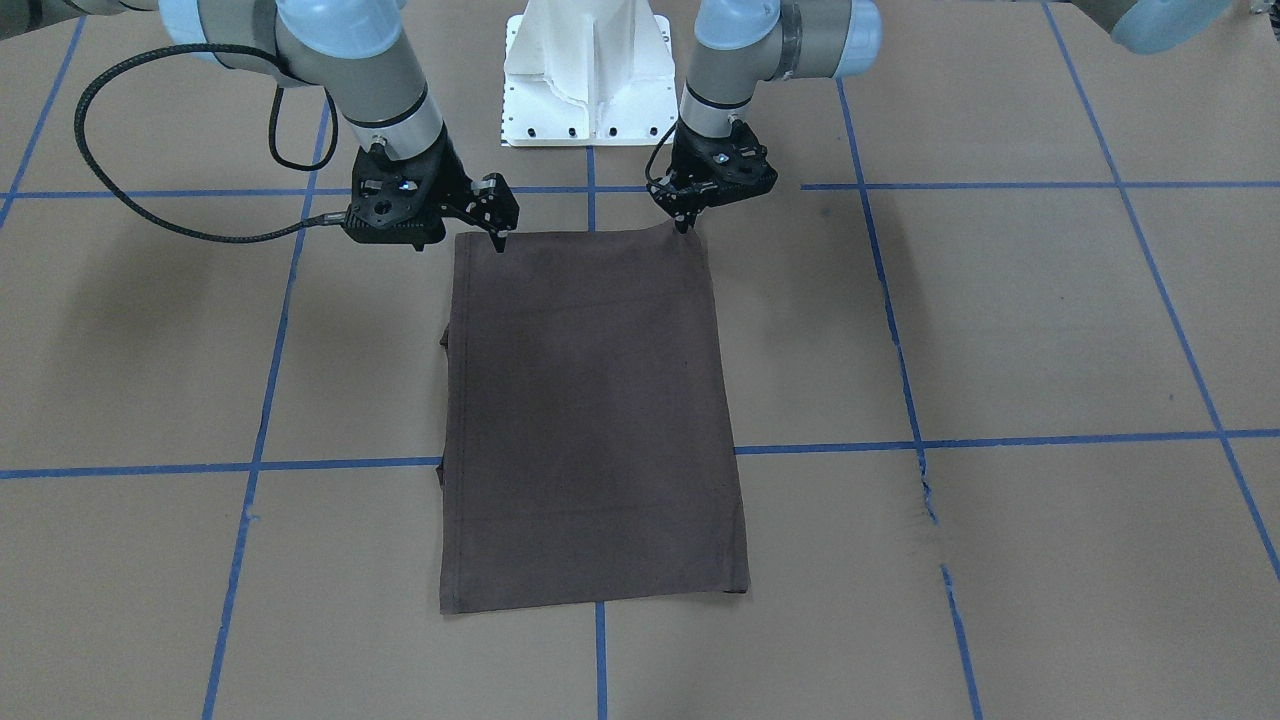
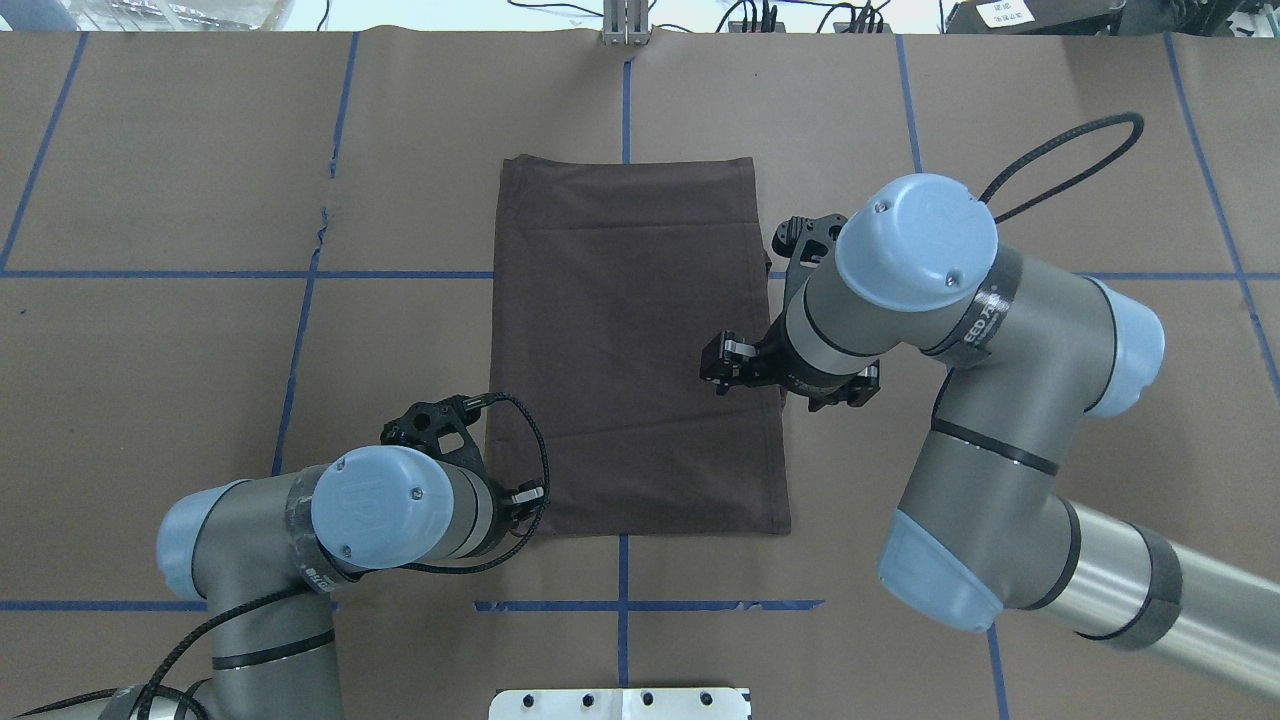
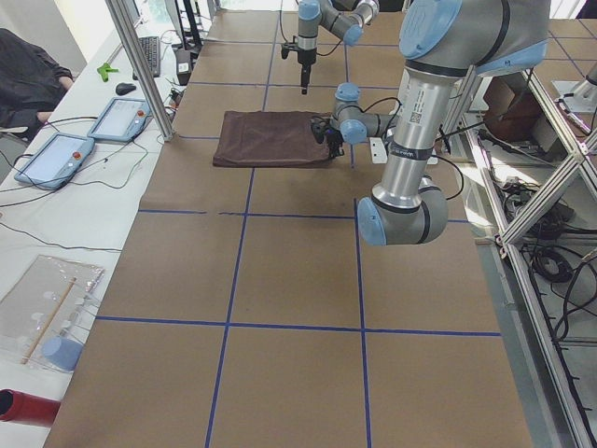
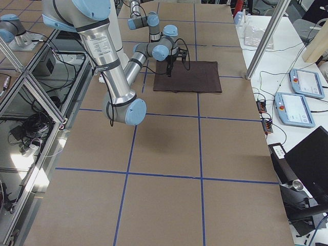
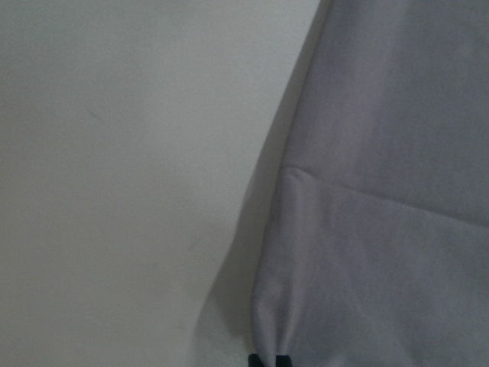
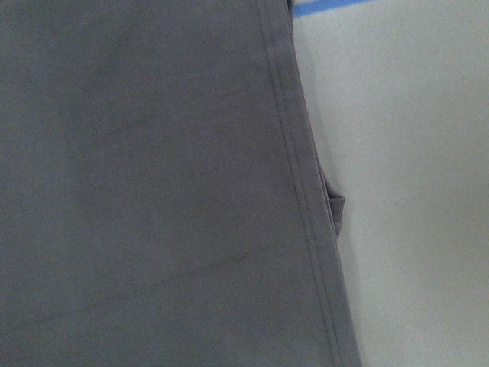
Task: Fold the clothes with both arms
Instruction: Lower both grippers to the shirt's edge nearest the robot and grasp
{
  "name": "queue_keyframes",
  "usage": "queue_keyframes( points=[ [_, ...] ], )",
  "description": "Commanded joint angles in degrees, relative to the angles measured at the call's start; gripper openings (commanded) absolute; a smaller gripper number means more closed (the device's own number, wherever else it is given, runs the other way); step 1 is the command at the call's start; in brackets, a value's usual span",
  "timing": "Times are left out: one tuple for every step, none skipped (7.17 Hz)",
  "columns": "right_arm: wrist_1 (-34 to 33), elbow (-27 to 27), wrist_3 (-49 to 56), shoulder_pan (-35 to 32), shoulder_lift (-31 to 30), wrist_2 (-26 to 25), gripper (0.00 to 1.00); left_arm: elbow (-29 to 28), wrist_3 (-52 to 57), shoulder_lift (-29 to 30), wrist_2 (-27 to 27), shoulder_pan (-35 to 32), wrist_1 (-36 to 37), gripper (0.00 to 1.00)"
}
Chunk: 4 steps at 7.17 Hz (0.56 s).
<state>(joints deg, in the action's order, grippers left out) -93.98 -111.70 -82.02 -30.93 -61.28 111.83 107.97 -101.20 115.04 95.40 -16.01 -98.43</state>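
Note:
The dark brown T-shirt (image 1: 590,420) lies folded into a long rectangle on the brown table, also seen from overhead (image 2: 630,340). Its collar, labels and lettering are hidden; a bit of sleeve pokes out at one long edge (image 1: 446,340). My left gripper (image 1: 686,226) is down at the shirt's near corner on my left and shut on it; the left wrist view shows the cloth (image 5: 367,229) puckered between the fingertips (image 5: 258,360). My right gripper (image 1: 465,232) hangs raised above the shirt's near right part, open and empty. The right wrist view shows much of the shirt, its stitched edge and the table beside it.
Blue tape lines (image 1: 1000,440) grid the brown paper table cover. The white base pedestal (image 1: 590,75) stands at the robot's edge. In the exterior left view, two tablets (image 3: 121,117) and a metal post (image 3: 140,65) stand on the operators' side.

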Motion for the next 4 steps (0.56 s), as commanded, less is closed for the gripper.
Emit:
queue_keyframes(
  points=[
    [1.15, 0.69, -16.27, 6.30, -0.59, -5.29, 1.00, 0.49, 0.04, 0.09, 0.05, 0.01, 0.00, 0.00],
    [2.91, 1.31, -20.94, 8.93, -2.42, -8.26, 1.00, 0.66, 0.04, 0.09, 0.05, -0.07, 0.00, 0.00],
    [6.14, 1.84, -22.64, 11.31, -4.09, -12.12, 1.00, 0.67, 0.04, 0.09, 0.05, -0.08, 0.00, 0.00],
    [7.65, 4.36, -26.40, 12.72, -4.02, -12.86, 1.00, 0.67, 0.04, 0.09, 0.05, -0.08, 0.00, 0.00]
  ],
)
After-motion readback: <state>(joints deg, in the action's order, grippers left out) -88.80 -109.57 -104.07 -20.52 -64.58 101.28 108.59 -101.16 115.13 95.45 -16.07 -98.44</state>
